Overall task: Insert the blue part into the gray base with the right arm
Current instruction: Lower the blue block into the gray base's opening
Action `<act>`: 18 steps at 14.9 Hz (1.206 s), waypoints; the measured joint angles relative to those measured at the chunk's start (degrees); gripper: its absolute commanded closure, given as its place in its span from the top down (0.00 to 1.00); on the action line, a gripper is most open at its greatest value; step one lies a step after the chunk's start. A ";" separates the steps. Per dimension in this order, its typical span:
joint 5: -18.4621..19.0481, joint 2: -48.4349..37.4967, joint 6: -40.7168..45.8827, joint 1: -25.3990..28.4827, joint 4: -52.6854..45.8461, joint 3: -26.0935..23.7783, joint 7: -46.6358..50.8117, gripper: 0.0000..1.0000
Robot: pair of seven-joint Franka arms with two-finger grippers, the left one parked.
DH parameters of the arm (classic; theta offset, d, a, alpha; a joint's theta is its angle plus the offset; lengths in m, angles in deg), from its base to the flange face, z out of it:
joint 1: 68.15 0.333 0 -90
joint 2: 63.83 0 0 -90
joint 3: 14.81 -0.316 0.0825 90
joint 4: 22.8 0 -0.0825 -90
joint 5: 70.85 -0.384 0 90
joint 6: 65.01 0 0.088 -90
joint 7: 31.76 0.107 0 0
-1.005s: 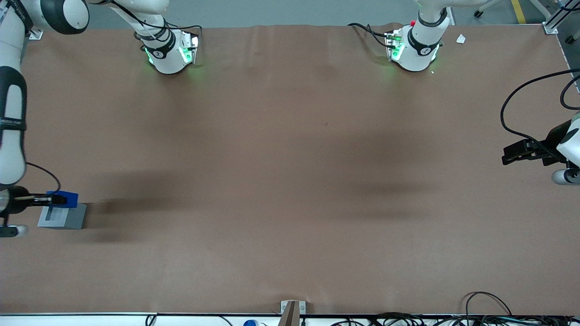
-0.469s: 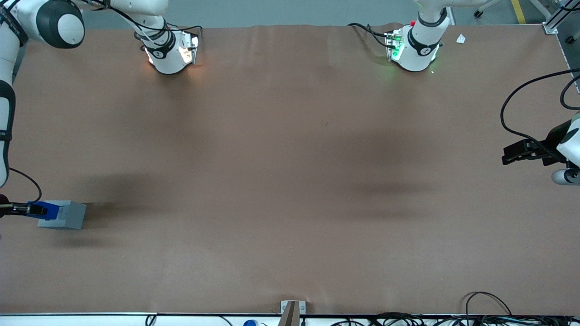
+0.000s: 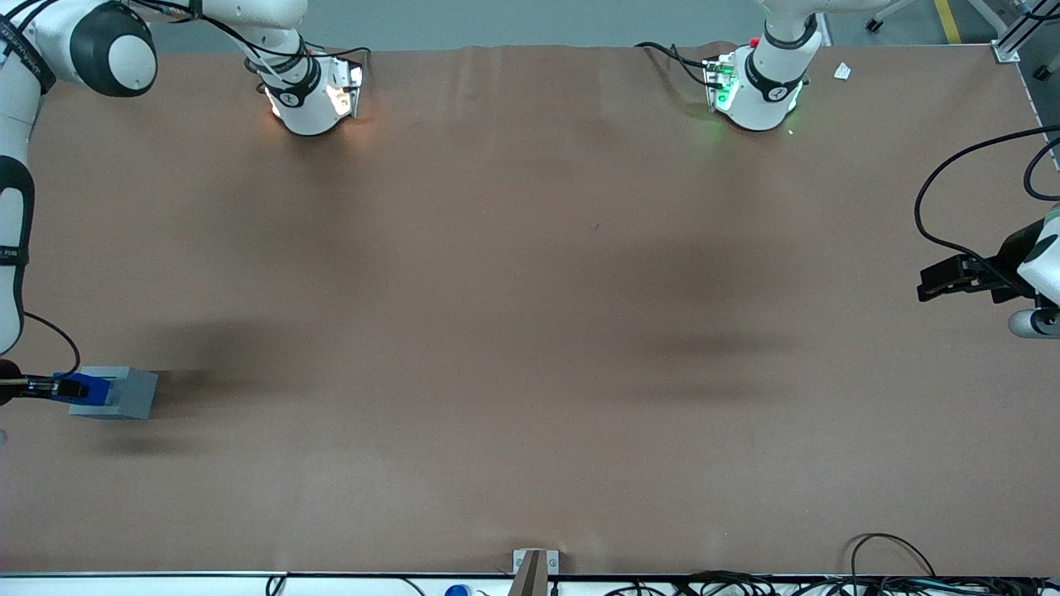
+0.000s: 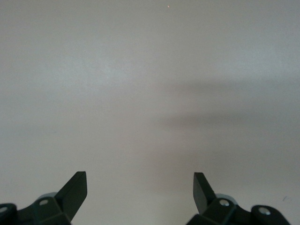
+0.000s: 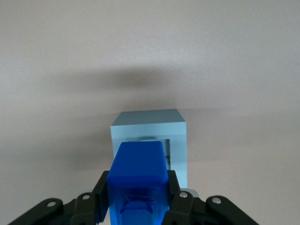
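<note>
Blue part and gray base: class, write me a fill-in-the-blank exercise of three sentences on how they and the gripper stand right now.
1. The gripper is shut on the ____ part.
2. The part is held over the ____ base, which stands on the brown table.
3. The base stands toward the ____ arm's end of the table.

Missing words: blue; gray; working

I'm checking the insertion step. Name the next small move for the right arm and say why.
Probably ease the blue part down, straight into the gray base. The gripper is shut on it over the base's top, its leading end at the socket opening, but it doesn't look seated yet.
</note>
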 measured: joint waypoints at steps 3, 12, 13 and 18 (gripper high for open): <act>0.77 0.38 0.25 0.00 0.00 0.50 -0.02 0.00; 1.59 1.02 0.41 0.29 0.00 0.51 -0.05 0.00; 1.59 1.13 0.41 0.34 0.00 0.51 -0.11 0.00; 1.63 1.66 0.21 0.46 -0.19 0.51 -0.80 0.00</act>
